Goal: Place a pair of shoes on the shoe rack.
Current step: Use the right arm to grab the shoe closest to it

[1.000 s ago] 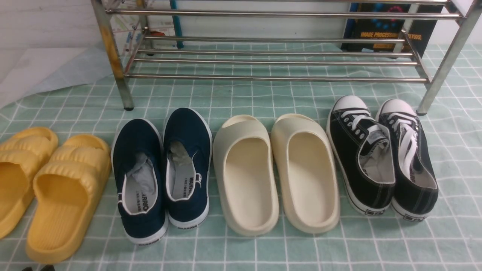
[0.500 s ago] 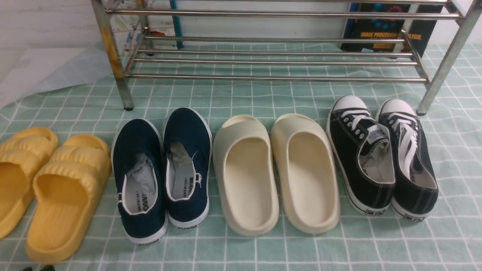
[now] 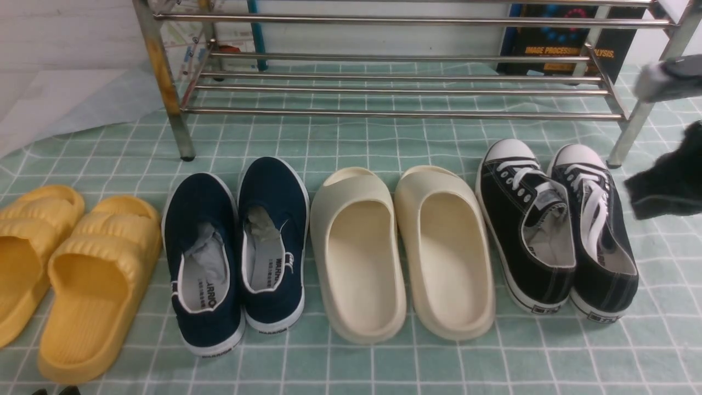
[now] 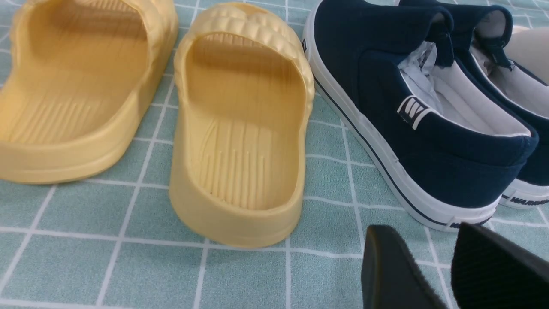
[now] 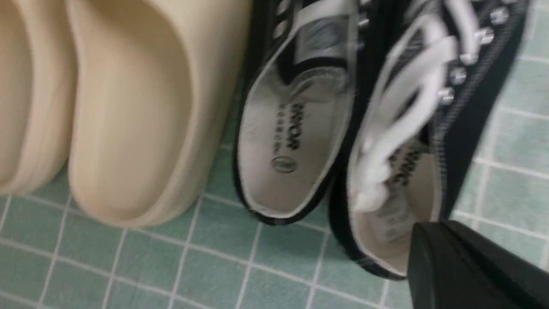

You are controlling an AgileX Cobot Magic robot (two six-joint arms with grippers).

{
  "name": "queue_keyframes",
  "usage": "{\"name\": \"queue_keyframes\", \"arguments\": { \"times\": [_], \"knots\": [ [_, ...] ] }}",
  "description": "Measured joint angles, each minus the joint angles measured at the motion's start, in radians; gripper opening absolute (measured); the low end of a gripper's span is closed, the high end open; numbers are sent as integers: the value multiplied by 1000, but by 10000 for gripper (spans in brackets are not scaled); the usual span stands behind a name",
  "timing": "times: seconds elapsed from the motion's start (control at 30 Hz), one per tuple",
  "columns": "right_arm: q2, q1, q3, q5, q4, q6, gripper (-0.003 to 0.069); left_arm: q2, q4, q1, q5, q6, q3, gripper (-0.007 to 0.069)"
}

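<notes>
The two black canvas sneakers [image 3: 526,230] [image 3: 600,247] with white laces and toe caps stand side by side on the green checked cloth at the right, toes toward the silver shoe rack [image 3: 400,114]. The right wrist view shows their grey insides [image 5: 291,141] from above the heels. My right gripper [image 3: 658,184] hangs blurred at the right edge, just right of the sneakers. In its wrist view it [image 5: 441,229] is shut and empty over the heel of the outer sneaker [image 5: 467,111]. My left gripper [image 4: 422,234] is open and empty, low near the navy shoes.
Left of the sneakers stand cream slides [image 3: 400,252], navy slip-ons [image 3: 236,247] and yellow slides [image 3: 71,274] in one row. The rack's front left leg [image 3: 162,71] is yellow-stained. A dark book [image 3: 554,49] leans behind the rack.
My right arm has come into the front view from the right edge, beside the black sneakers. The shoes and the left gripper have not moved.
</notes>
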Motion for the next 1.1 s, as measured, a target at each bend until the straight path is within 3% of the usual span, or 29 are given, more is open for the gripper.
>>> {"name": "queue_keyframes", "arguments": {
  "times": [0.13,0.3,0.43,0.57,0.63,0.77,0.8,0.83,0.87,0.93,1.1],
  "knots": [
    [154,96,-69,65,-111,33,115,0,0,0,0,0,0,238],
    [240,111,-74,86,-238,115,264,0,0,0,0,1,0,238],
    [262,111,-76,78,-253,121,380,0,0,0,0,1,0,238],
    [285,111,-76,56,-227,122,412,0,0,0,0,1,0,238],
    [305,112,-76,47,-227,122,401,0,0,0,0,1,0,238],
    [350,113,-78,41,-235,122,290,0,0,0,0,1,0,238],
    [357,114,-80,41,-235,122,230,0,0,0,0,1,0,238],
    [358,114,-81,41,-235,122,219,0,0,0,0,1,0,238],
    [361,115,-83,45,-235,124,136,0,0,0,0,1,0,238],
    [362,118,-83,48,-235,140,37,0,0,0,0,1,0,238],
    [340,118,-83,84,-293,143,30,0,0,0,0,1,0,238]
  ]
}}
